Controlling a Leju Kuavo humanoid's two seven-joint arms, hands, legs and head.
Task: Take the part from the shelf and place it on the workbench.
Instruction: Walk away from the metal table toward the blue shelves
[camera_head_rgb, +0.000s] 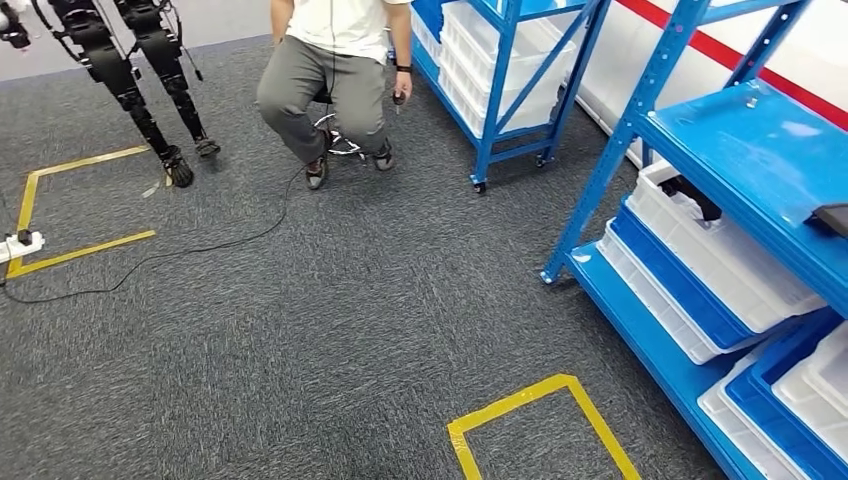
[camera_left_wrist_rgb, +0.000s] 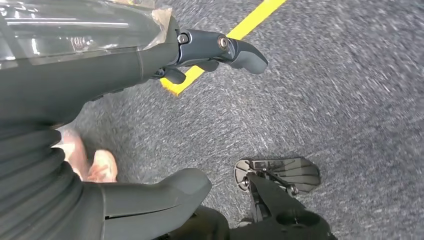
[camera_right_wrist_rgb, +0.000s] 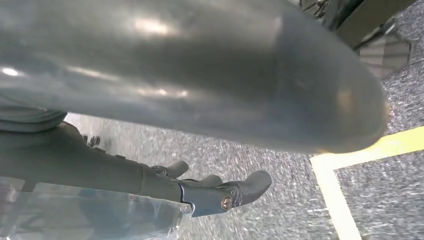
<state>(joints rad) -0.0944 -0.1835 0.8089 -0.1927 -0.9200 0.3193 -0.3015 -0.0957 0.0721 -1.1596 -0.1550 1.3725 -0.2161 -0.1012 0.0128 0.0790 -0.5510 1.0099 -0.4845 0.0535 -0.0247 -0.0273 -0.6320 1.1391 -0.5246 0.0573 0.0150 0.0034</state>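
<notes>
A blue metal shelf (camera_head_rgb: 740, 140) stands at my right in the head view. On its bottom level a black part (camera_head_rgb: 690, 193) lies in a white bin (camera_head_rgb: 720, 250). Another dark flat thing (camera_head_rgb: 832, 217) rests on the upper blue board at the picture's edge. My left hand (camera_left_wrist_rgb: 150, 60) hangs over the grey carpet, dark fingers stretched out, thumb (camera_left_wrist_rgb: 165, 195) apart from them, nothing held. My right hand (camera_right_wrist_rgb: 200, 192) also hangs over the carpet with its fingers straight and nothing between them; a large blurred grey form lies close to that camera.
A person (camera_head_rgb: 330, 70) sits on a stool ahead, beside a second blue shelf (camera_head_rgb: 500, 60) with white bins. Another robot's black legs (camera_head_rgb: 150, 90) stand at the far left. Yellow tape squares (camera_head_rgb: 545, 425) (camera_head_rgb: 70, 205) mark the carpet, with a power strip (camera_head_rgb: 20, 243) and cable.
</notes>
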